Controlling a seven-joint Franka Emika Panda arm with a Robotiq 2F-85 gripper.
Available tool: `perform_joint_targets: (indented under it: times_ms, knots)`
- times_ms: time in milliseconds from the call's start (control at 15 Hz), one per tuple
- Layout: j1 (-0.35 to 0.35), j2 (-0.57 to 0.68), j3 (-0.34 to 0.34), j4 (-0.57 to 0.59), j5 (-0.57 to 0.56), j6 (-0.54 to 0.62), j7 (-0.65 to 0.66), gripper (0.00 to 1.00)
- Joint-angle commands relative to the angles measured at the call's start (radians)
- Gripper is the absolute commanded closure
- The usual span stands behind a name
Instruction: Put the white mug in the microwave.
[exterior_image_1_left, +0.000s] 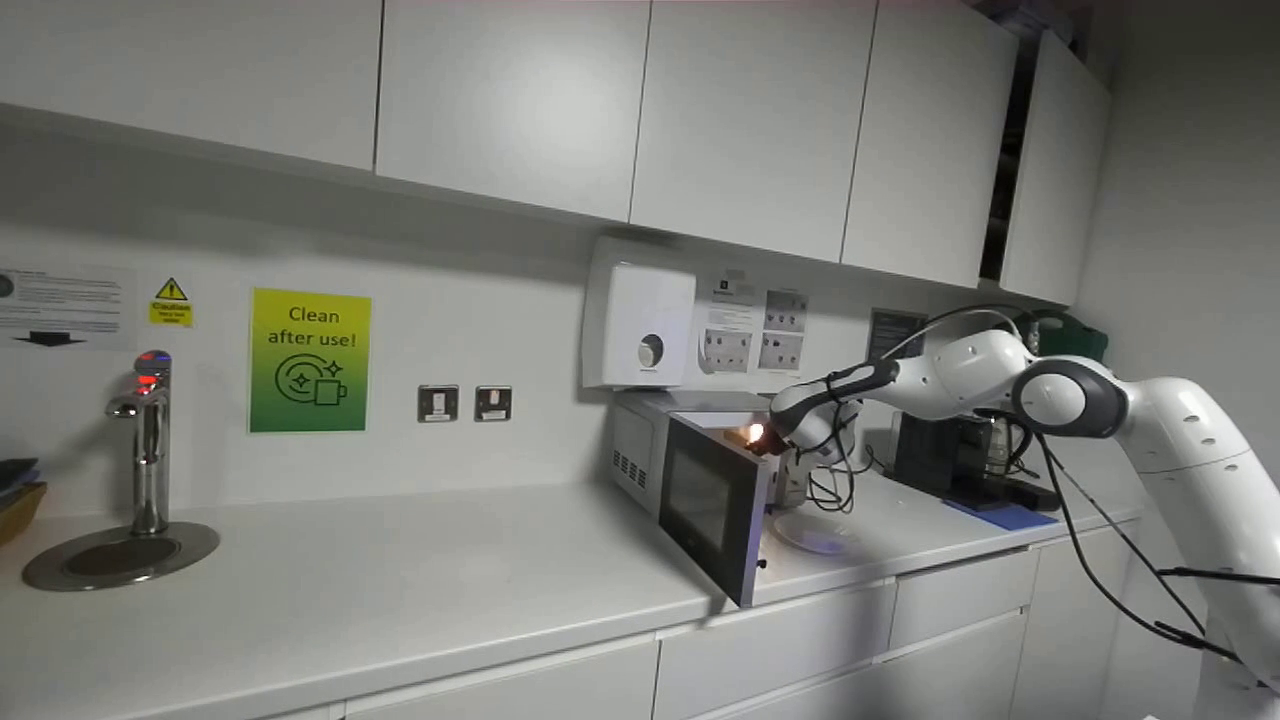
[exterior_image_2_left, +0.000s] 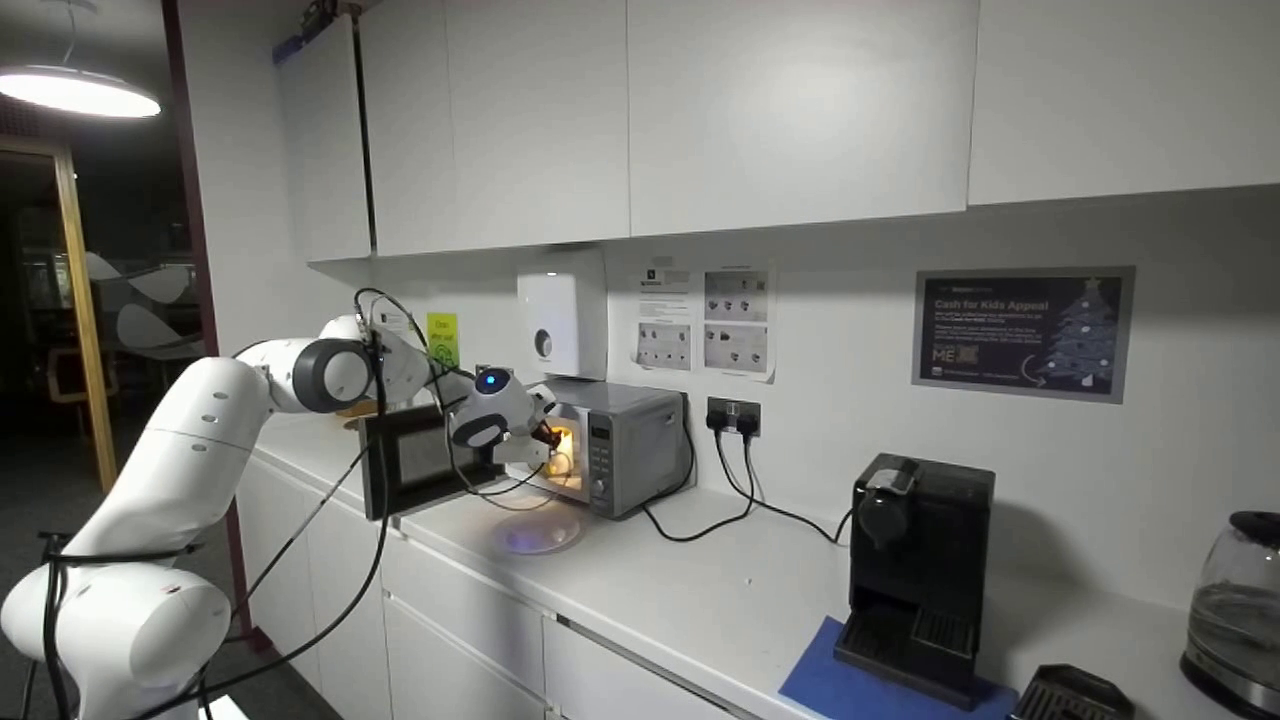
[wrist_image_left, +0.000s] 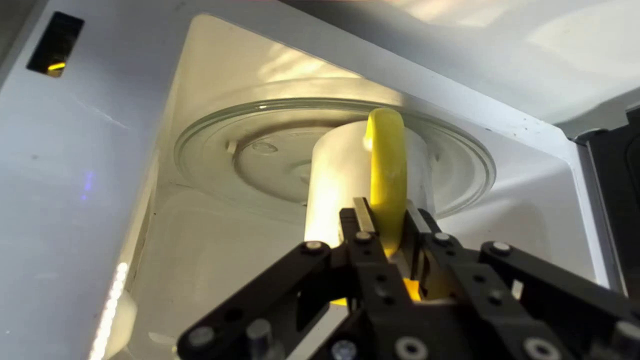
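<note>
The white mug (wrist_image_left: 332, 170) has a yellow handle (wrist_image_left: 389, 165) that faces the wrist camera. It is inside the microwave, over the glass turntable (wrist_image_left: 210, 165); I cannot tell whether its base touches the glass. My gripper (wrist_image_left: 386, 215) has its two fingers closed on either side of the handle. In both exterior views the gripper (exterior_image_1_left: 768, 440) (exterior_image_2_left: 548, 436) reaches into the microwave opening, and the mug is hard to make out in the glow. The silver-grey microwave (exterior_image_1_left: 640, 440) (exterior_image_2_left: 645, 440) is lit inside. Its door (exterior_image_1_left: 710, 500) (exterior_image_2_left: 425, 465) stands wide open.
A clear round plate (exterior_image_1_left: 815, 534) (exterior_image_2_left: 538, 531) lies on the counter in front of the microwave. A white dispenser (exterior_image_1_left: 650, 320) (exterior_image_2_left: 560, 320) hangs above it. A black coffee machine (exterior_image_2_left: 920, 570) stands on a blue mat (exterior_image_2_left: 815, 680). Cables hang from the arm near the door.
</note>
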Motion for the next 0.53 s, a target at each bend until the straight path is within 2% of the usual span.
perform_joint_targets:
  times_ms: [0,467]
  knots:
    - [-0.014,0.027,0.021,0.055,0.028,0.047,-0.002,0.96]
    - [-0.014,0.068,0.006,0.103,0.019,0.062,0.014,0.96]
